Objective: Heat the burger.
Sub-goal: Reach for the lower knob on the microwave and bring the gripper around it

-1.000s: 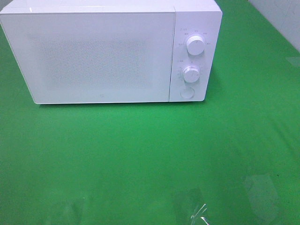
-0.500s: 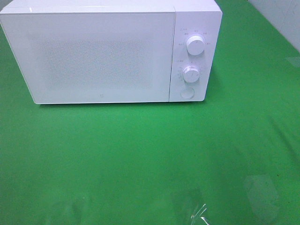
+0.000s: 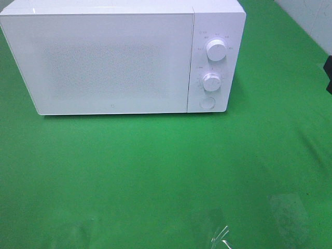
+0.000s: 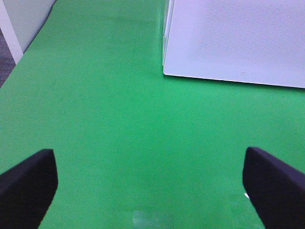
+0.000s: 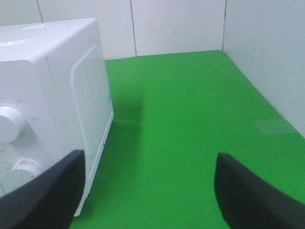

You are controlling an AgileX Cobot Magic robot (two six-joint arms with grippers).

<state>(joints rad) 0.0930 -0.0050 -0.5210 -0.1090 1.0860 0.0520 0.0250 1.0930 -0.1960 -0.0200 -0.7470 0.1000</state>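
Jaws of the left gripper [image 4: 148,164] are spread and empty over the surface [image 4: 95,119]; those of the right gripper [image 5: 150,164] are likewise released beside the shut microwave [image 5: 47,95]. From above, a dark arm part [image 3: 329,75] is newly seen at 3 o'clock, so work is judged barely begun; the burger is nowhere shown, so its axis cannot be told.

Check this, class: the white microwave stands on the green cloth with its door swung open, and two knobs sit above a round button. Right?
Not quite. The door of the microwave is shut, flush with the front, as the exterior high view shows. The rest holds: it stands on the green cloth, with an upper knob and a lower knob above a round button.
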